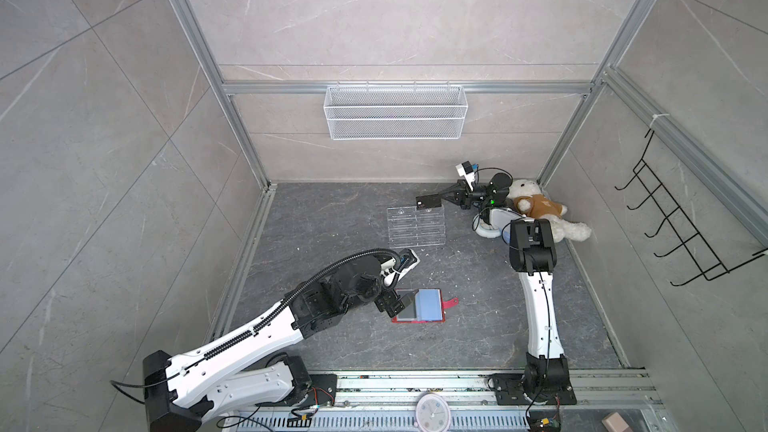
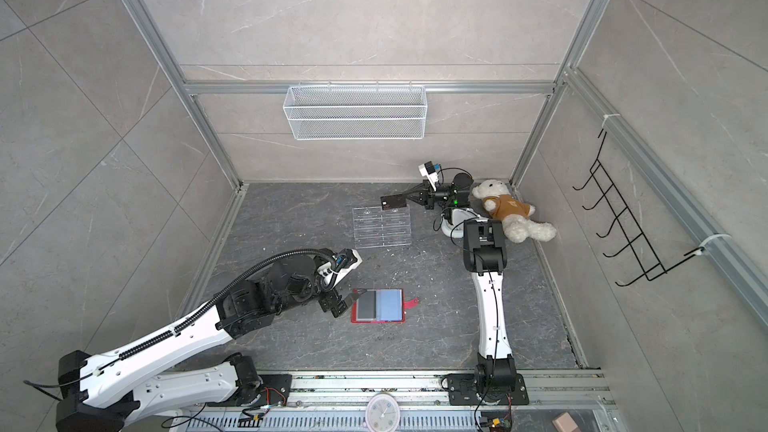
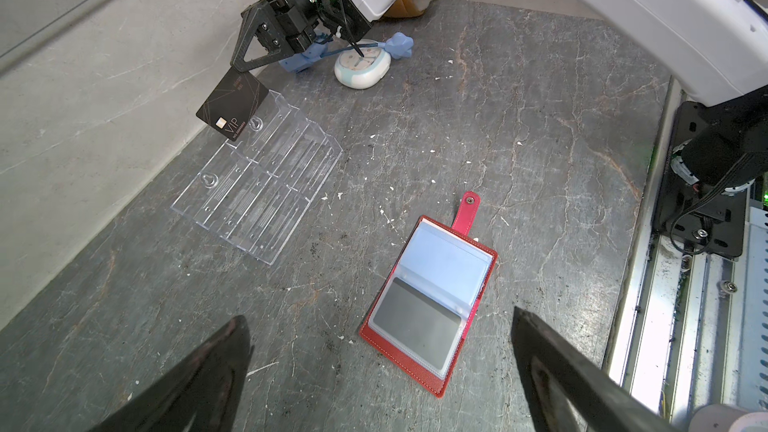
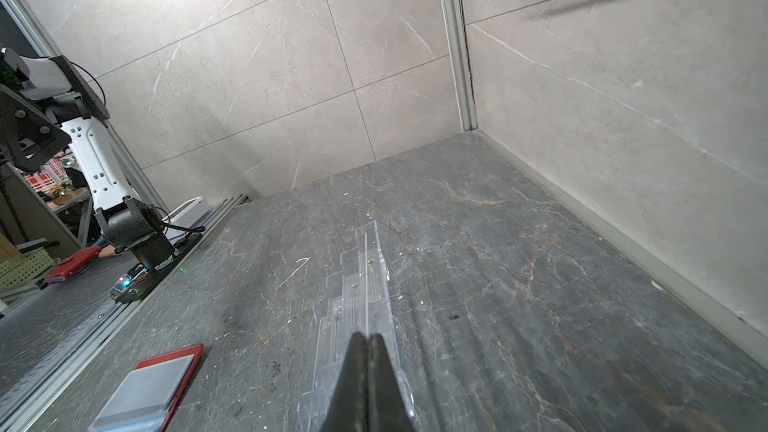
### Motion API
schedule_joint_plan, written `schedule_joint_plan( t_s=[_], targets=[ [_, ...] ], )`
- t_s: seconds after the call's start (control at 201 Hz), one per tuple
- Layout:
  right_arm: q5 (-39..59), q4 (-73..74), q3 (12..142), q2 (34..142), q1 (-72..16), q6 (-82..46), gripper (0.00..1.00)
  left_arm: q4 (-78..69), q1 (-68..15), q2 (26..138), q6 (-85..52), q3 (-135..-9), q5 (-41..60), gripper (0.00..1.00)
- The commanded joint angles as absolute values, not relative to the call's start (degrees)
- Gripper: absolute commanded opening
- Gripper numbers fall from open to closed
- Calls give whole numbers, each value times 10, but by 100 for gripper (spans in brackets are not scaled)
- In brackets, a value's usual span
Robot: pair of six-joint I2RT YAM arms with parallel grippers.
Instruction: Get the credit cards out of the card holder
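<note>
The right gripper (image 1: pixel 444 199) pinches the Vip card (image 1: pixel 428 201) by one short edge, just above the clear stand (image 1: pixel 415 228). The left gripper (image 2: pixel 343 304), jaws wide apart, hovers beside the open card holder (image 2: pixel 392 305), with the second card (image 3: pixel 415 334) sleeved directly ahead. That card is thin, stiff and slick, so it probably needs an edge pinch at the sleeve mouth, and the light holder may drag along.

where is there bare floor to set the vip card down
Bare floor lies between the card holder and the right arm, and between the acrylic stand and the left wall. Crowded: the far right corner with the teddy bear, and the left gripper beside the holder.
</note>
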State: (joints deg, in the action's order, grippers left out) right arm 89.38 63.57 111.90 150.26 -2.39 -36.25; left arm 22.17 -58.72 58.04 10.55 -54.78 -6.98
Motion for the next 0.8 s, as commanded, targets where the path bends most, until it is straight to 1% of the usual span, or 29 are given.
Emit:
schedule_joint_plan(
  t_s=[0.0, 0.134, 0.791],
  targets=[
    [918, 629, 1141, 1512, -28, -358, 0, 205, -584, 582, 116, -574, -72, 100],
    [922, 623, 1155, 1519, -28, -371, 0, 205, -584, 586, 116, -576, -72, 100],
    [939, 592, 1158, 1516, -33, -353, 0, 205, -584, 591, 117, -576, -70, 100]
  ],
)
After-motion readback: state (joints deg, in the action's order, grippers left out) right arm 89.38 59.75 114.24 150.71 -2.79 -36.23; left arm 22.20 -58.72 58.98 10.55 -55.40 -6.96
